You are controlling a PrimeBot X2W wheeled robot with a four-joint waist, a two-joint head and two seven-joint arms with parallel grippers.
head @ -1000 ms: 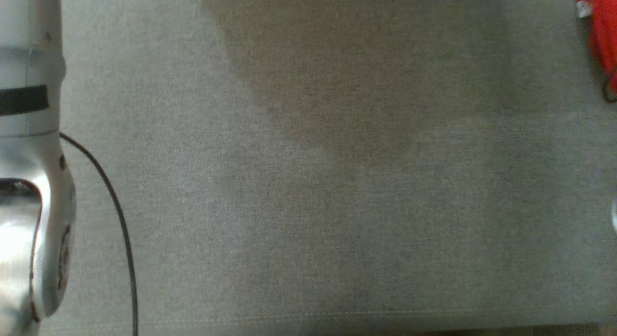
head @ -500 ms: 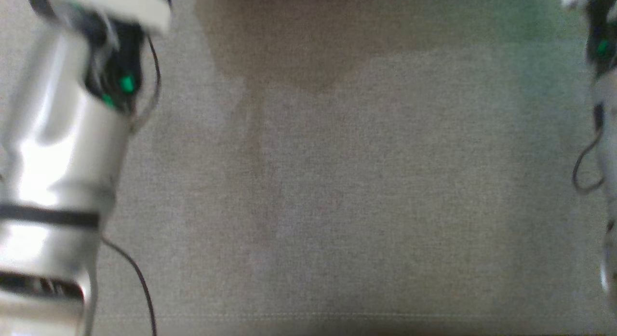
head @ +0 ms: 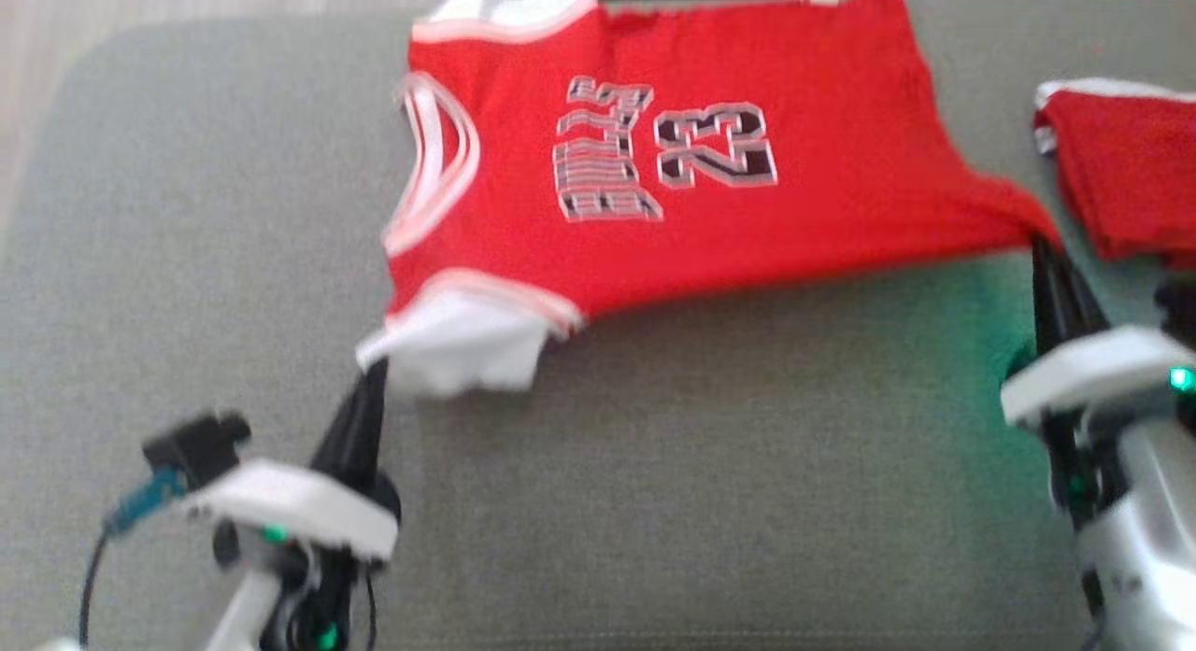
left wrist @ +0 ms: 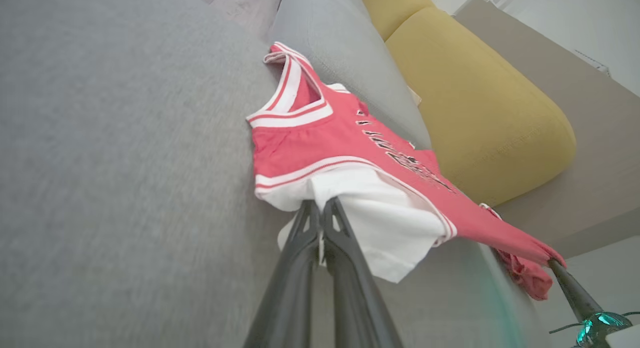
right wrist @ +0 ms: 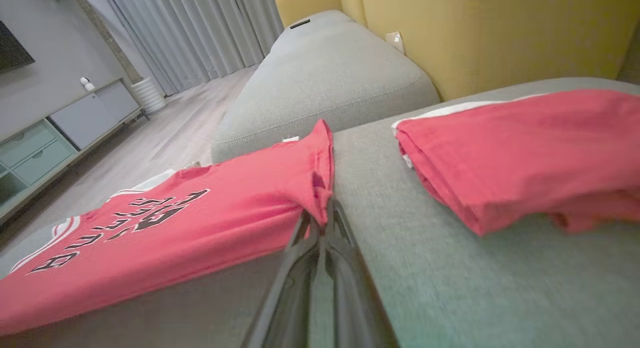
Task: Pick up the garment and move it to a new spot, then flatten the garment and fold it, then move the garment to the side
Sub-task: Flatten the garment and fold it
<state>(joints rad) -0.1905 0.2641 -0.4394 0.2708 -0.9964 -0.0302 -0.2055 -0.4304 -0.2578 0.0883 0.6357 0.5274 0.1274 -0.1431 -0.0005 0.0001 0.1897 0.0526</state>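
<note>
Red jersey (head: 804, 212) stretches taut over the grey sofa (head: 654, 502). Left jaws are clamped on its white flap, right jaws on a hem corner.

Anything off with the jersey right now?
Yes. The red jersey is not lying flat: it is stretched taut between the left gripper and right gripper, skewed on the grey cushion, with white fabric bunched at the left corner.
</note>
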